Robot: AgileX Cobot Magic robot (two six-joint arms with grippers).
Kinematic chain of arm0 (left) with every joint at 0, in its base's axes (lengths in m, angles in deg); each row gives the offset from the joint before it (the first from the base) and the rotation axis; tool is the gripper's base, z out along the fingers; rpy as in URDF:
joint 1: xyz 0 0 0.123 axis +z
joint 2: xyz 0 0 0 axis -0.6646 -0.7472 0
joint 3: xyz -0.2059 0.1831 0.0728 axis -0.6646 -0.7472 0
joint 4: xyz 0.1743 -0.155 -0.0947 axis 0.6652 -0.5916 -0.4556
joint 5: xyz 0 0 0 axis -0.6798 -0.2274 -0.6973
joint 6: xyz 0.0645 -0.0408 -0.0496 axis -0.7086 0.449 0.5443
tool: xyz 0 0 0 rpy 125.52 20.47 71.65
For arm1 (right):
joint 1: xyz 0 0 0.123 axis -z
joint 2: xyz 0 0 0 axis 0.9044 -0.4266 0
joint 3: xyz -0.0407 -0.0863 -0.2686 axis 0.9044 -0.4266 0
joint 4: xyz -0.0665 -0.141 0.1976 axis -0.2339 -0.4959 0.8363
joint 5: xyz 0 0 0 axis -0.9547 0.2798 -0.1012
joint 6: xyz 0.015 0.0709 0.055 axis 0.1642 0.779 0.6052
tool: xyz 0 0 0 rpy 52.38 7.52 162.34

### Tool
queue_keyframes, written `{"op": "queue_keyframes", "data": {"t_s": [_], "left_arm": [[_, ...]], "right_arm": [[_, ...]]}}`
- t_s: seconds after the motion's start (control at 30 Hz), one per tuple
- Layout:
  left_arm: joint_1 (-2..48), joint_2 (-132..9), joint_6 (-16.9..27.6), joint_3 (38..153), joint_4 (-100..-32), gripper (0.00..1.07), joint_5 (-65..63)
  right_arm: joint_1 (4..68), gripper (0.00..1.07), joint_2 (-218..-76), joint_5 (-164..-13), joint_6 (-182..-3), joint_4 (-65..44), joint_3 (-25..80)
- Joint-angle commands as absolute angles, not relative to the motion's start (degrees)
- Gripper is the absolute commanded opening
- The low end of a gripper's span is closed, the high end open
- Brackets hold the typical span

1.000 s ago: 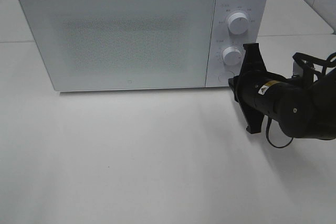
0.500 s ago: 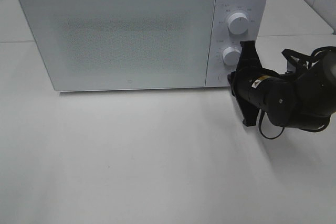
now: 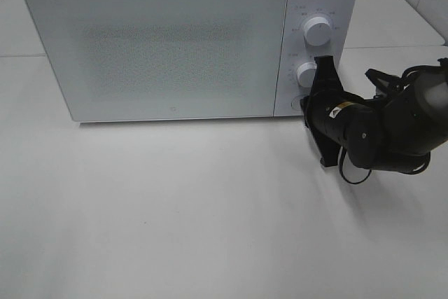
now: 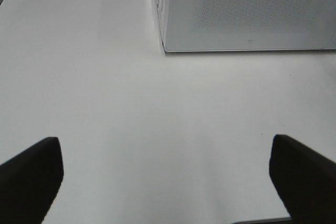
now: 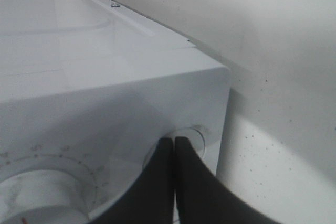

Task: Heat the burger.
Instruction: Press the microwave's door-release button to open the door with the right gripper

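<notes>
Right hand (image 5: pixel 174 141) crept leftward — pinched tips at round, glossy-white button (image 5: pixel 196 134).

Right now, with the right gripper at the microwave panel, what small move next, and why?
Probably push the right gripper straight into the round button: its shut tips are lined up at it, and the microwave door is closed.
</notes>
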State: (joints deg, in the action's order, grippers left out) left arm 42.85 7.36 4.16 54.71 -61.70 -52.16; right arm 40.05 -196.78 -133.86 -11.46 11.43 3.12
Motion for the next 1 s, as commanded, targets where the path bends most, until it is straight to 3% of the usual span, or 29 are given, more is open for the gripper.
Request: {"op": "queue_keyframes", "data": {"t_s": [0.03, 1.0], "left_arm": [[43.0, 7.6, 4.3, 54.6, -62.0, 1.0, -51.4], [43.0, 7.6, 4.3, 54.6, -62.1, 1.0, -51.4]], "right_arm": [[40.2, 0.0, -196.5, -137.4, -13.6, 12.7, 3.8], [40.9, 0.0, -199.6, -154.5, -16.6, 18.0, 10.6]]}}
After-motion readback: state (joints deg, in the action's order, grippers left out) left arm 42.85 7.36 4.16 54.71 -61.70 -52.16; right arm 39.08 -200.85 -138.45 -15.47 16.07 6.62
